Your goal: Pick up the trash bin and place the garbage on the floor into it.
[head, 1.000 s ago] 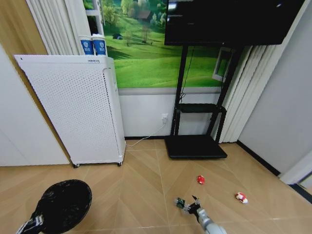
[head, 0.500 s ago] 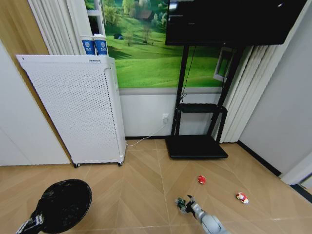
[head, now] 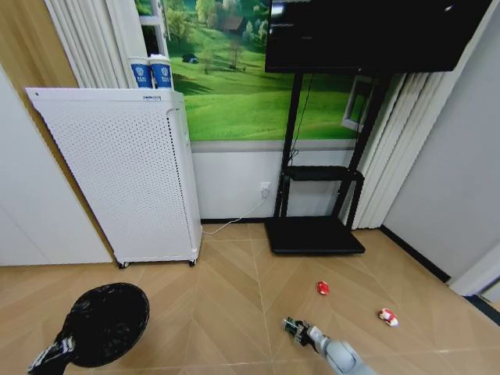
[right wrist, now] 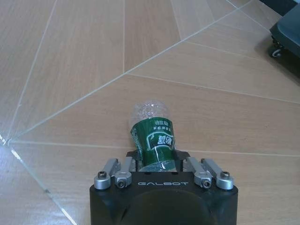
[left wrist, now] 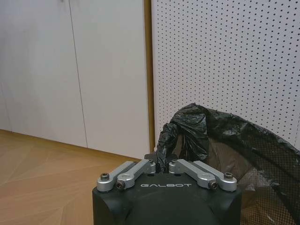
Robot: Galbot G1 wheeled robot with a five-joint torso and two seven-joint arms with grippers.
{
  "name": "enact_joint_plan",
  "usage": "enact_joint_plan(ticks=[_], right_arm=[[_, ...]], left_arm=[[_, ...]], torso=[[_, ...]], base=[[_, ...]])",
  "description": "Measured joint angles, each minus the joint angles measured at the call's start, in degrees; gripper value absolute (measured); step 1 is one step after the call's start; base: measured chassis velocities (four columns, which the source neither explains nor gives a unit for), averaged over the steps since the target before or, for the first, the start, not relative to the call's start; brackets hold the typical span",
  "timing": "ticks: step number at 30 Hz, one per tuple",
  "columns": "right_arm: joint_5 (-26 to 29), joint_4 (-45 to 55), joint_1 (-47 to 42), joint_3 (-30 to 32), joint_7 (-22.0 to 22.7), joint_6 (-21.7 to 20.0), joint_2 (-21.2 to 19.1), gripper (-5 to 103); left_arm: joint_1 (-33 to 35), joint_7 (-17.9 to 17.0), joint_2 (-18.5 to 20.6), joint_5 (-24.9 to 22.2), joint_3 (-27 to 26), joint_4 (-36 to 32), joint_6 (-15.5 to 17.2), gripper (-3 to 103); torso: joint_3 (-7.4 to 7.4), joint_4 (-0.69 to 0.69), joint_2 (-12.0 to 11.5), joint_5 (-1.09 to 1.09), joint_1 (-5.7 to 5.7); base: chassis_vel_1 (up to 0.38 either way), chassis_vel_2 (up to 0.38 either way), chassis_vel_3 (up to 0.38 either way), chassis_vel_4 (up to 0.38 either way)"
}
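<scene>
My right gripper [right wrist: 154, 157] is closing on the bottle [right wrist: 152, 131]; left gripper [left wrist: 161, 161] pinches the trash bin [head: 105, 324]. The round bottle might slip out.

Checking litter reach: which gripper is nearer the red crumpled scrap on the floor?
Right. The right gripper is closing on the bottle, just short of the red scrap. The left gripper is far across the floor, clamping the trash bin rim.

On the wood floor [head: 226, 305], the left gripper [head: 56, 353] holds the black bin [head: 108, 324] by its rim at lower left, while the right gripper [head: 301, 332] is at the green-labelled bottle [head: 292, 326], with a red scrap [head: 322, 287] and wrapper [head: 386, 316] lying beyond.
</scene>
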Motion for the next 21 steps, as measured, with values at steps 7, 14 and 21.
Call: enact_joint_plan(ticks=[7, 14, 21], right_arm=[[-0.93, 1.12, -1.68, 2.38, -1.66, 2.59, 0.92, 22], [10.42, 13.44, -6.77, 8.25, -3.08, 8.97, 0.22, 12], [20.45, 33.23, -12.33, 9.01, -9.45, 12.76, -4.02, 12]], left_arm=[[-2.03, -0.16, 2.32, -0.78, 1.57, 0.92, 1.85, 6], [-8.75, -2.10, 11.27, -7.40, 8.18, 3.60, 5.95, 6], [-16.86, -2.98, 19.29, -10.36, 16.72, 12.26, 5.08, 6]], torso=[[0.01, 0.01, 0.00, 0.04, 0.00], [0.01, -0.01, 0.00, 0.03, 0.00], [0.01, 0.04, 0.00, 0.01, 0.00]], base=[[0.000, 0.000, 0.000, 0.000], [0.000, 0.000, 0.000, 0.000], [0.000, 0.000, 0.000, 0.000]])
